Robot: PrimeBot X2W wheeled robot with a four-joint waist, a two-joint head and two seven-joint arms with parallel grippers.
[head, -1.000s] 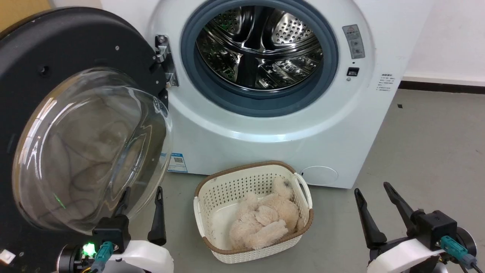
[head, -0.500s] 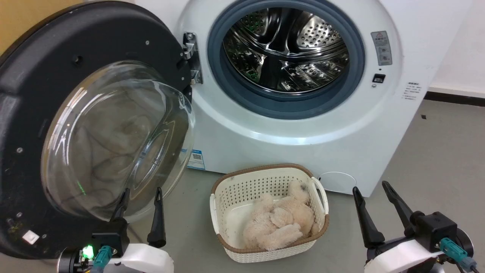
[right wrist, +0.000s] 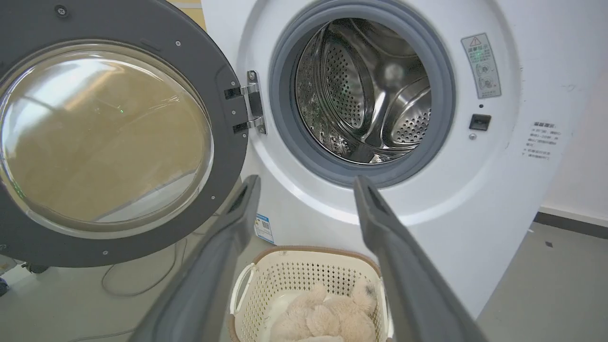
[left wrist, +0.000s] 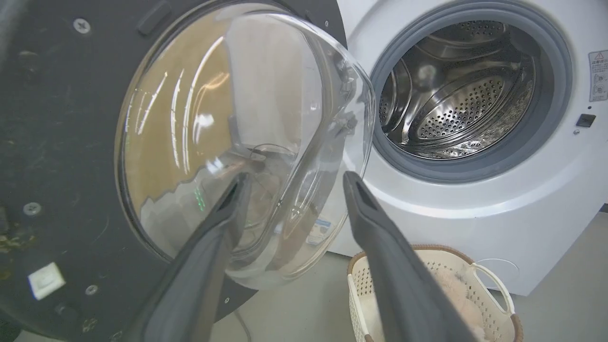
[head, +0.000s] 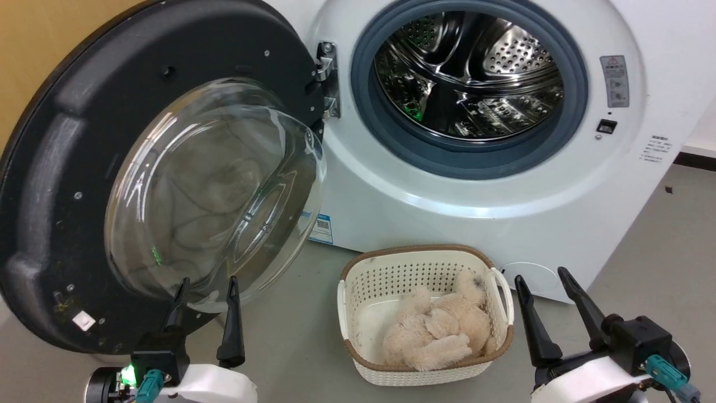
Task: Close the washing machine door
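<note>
Head view: washing machine door (head: pixel 140 112) stands wide open at left of frame, beside the washing machine (head: pixel 447 190). I judge it rigid and heavy. Its glass (head: pixel 218 179) looks slick, so I would push the black rim (head: pixel 33 184) far from the hinge (head: pixel 326 78). The left gripper (head: pixel 208 280) and right gripper (head: pixel 539 274) have fingers spread, empty.

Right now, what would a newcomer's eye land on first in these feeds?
The washing machine door is swung wide open at the left, its black ring and bulging glass looming beyond the open left pincer. Next, the shiny steel drum of the washing machine at upper right, and the cream basket holding a fluffy beige toy on the floor before it, left of the open right pincer.
</note>
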